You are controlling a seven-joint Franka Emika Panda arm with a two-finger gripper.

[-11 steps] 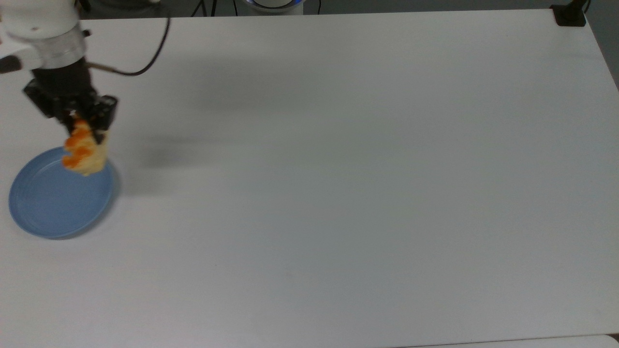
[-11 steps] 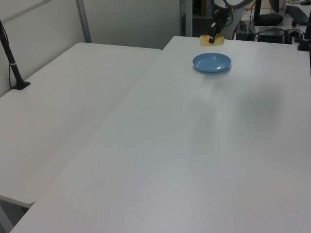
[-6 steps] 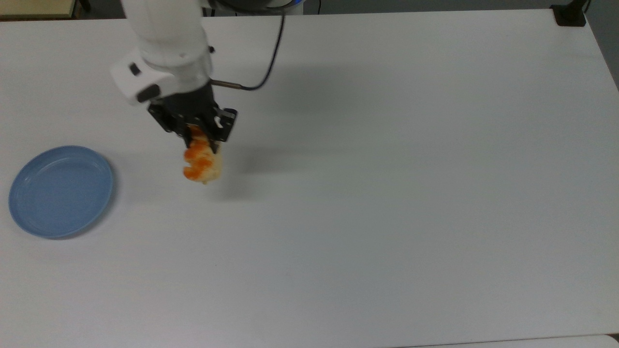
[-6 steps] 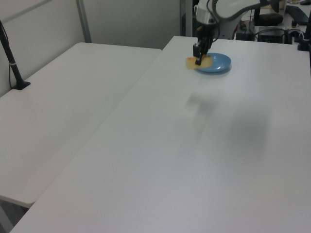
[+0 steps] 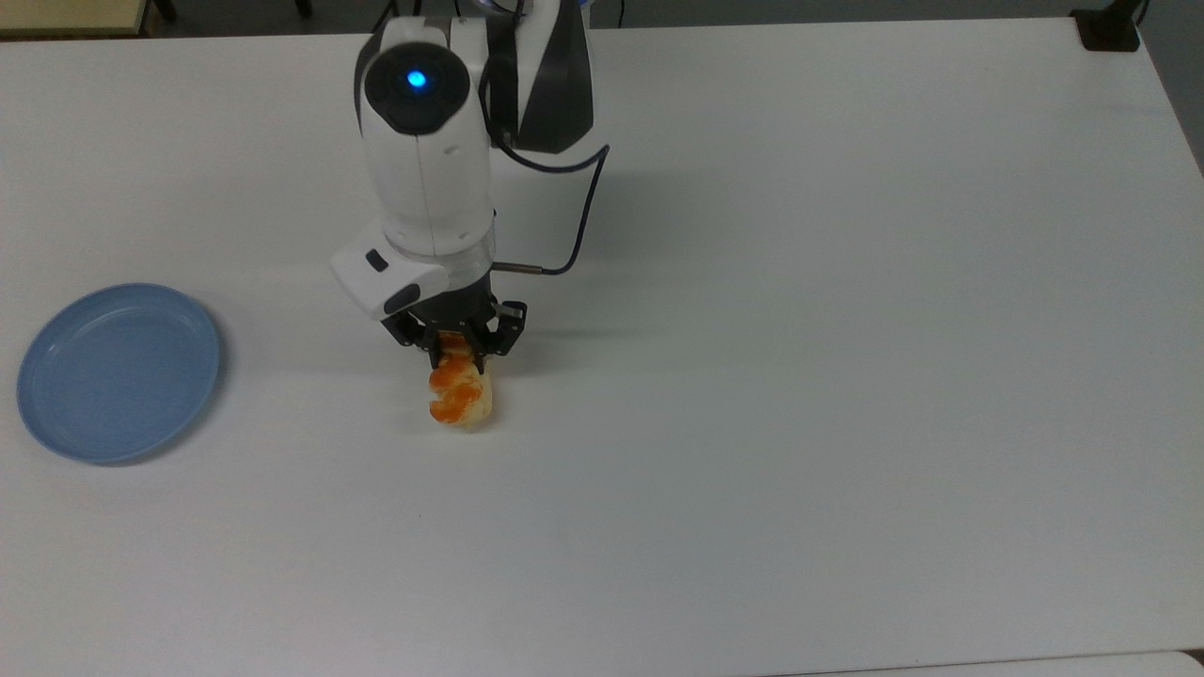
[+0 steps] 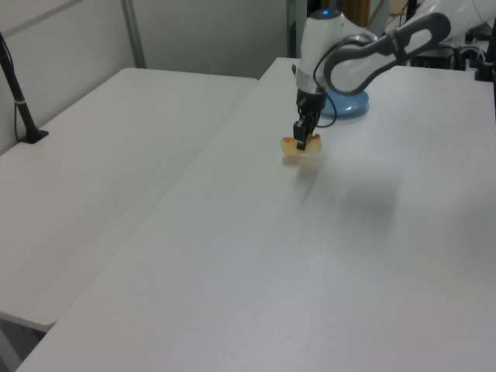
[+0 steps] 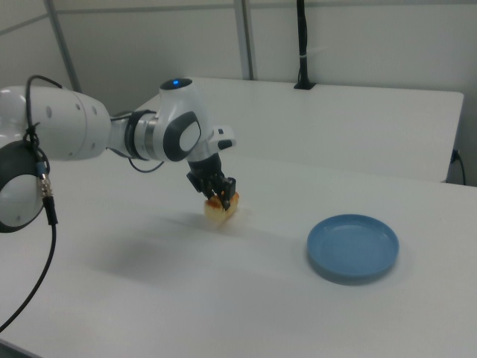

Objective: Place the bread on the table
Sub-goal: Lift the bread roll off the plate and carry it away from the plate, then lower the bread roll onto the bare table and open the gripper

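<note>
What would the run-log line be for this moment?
gripper: shut on bread | bread: low over table, contact unclear | blue plate: empty, apart

Pale bread [image 5: 459, 396] with orange patches, low on white table [image 5: 847, 376]

Bright, even light; soft shadows on the table [image 5: 847, 376].

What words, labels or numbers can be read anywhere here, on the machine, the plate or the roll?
None: no word, number or brand can be read.
The arm bears only a blue light, no lettering.
The blue plate, the bread and the table are plain.
</note>
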